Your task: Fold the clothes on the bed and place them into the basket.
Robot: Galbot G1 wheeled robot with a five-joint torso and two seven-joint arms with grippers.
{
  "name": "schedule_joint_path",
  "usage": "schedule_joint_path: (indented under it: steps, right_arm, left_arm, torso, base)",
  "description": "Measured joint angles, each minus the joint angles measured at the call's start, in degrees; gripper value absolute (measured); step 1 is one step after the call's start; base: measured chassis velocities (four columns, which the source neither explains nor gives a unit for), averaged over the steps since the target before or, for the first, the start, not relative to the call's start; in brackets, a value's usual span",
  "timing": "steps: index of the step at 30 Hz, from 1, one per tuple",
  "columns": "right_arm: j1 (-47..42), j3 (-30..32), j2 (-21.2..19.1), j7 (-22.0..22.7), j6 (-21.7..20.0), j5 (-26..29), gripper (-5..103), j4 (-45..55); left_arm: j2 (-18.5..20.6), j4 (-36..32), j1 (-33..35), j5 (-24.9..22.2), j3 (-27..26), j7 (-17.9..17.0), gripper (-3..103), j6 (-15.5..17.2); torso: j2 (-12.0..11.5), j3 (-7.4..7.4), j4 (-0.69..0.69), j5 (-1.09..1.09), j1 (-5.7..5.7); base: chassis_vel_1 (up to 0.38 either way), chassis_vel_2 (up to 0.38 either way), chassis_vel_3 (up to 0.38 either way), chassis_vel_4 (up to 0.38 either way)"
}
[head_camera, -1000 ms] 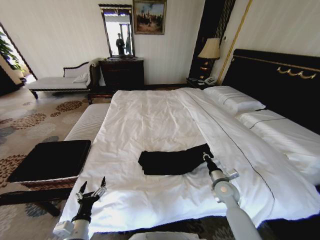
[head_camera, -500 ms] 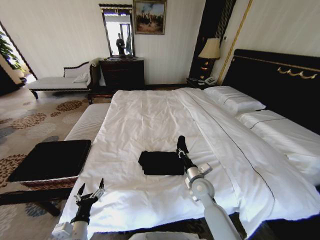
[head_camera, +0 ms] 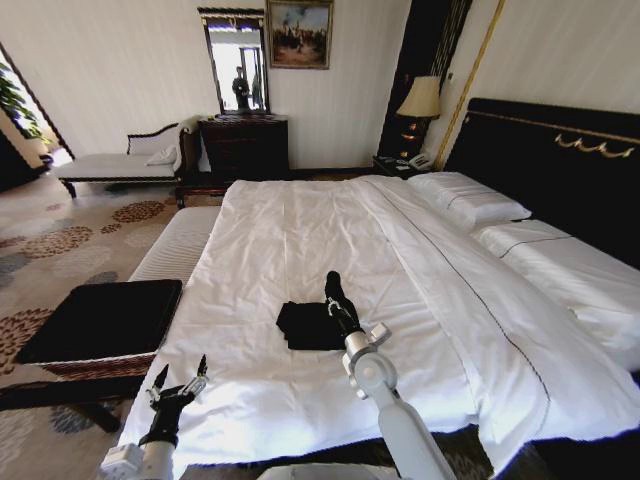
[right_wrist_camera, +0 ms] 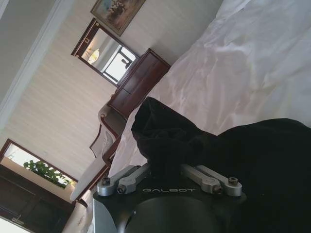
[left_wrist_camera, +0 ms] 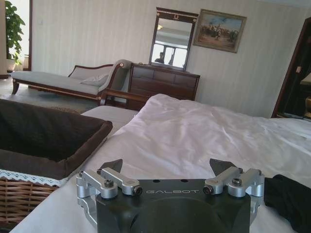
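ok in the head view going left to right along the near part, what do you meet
basket → left gripper → black top → right gripper, lifting one end of the top → bare white sheet of the bed

The clothes point(head_camera: 312, 325) are plain black on the bed's point(head_camera: 300, 240) white sheets. The basket point(head_camera: 95, 325) is brown wicker with a black top. The headboard point(head_camera: 560, 165) is black with gold trim. The carpet point(head_camera: 70, 240) is beige with brown floral medallions.
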Motion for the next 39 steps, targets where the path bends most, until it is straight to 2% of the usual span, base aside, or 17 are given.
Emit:
schedule_joint_path:
  steps: [3, 11, 18, 33, 35, 37, 39]
  right_arm:
    - [0.71, -0.65, -0.07, -1.42, 0.78, -1.40, 5, -2.81]
    - [1.62, -1.76, 0.89, -1.87, 1.30, -2.02, 5, -4.56]
    - [3.36, -1.93, 2.13, -4.06, 3.30, -4.93, 5, -12.64]
    - [0.02, -4.16, 0.80, -4.38, 3.43, -6.65, 5, -8.28]
    - [0.01, -4.41, 0.63, -4.36, 3.39, -6.70, 2, -8.00]
    - [0.12, -4.91, 0.35, -4.09, 3.01, -6.57, 12, -7.47]
    - [0.16, -4.98, 0.34, -3.99, 2.77, -6.37, 12, -7.26]
  left_arm:
    - [0.18, -0.20, 0.32, 0.48, 0.00, -0.02, 100, 0.01]
    - [0.45, -1.04, 0.53, 0.59, 0.02, -0.02, 100, 0.20]
    - [0.63, -2.45, 0.74, 1.14, 0.39, -0.12, 100, 0.77]
    - [-0.71, -2.34, 0.54, 1.24, 0.83, -0.26, 100, 0.81]
    - [-0.79, -2.22, 0.55, 1.25, 0.85, -0.26, 100, 0.81]
    - [-0.82, -2.09, 0.56, 1.27, 0.84, -0.26, 100, 0.77]
    - [-0.82, -2.08, 0.56, 1.29, 0.82, -0.26, 100, 0.74]
  torso:
    - [0.00, 0.00, 0.00, -0.01, 0.00]
    - [0.00, 0.00, 0.00, 0.00, 0.00]
    - [0.00, 0.00, 0.00, 0.01, 0.00]
    - [0.00, 0.00, 0.00, 0.01, 0.00]
    - [0.00, 0.00, 0.00, 0.00, 0.00]
    - [0.00, 0.00, 0.00, 0.00, 0.00]
    - [0.00, 0.00, 0.00, 0.00, 0.00]
  base:
    - [0.000, 0.000, 0.000, 0.000]
    - [0.000, 0.000, 0.000, 0.000]
    - [0.000, 0.000, 0.000, 0.000]
    - [0.000, 0.000, 0.000, 0.000]
    - [0.000, 0.000, 0.000, 0.000]
    - [0.000, 0.000, 0.000, 0.000]
    - [0.000, 0.000, 0.000, 0.000]
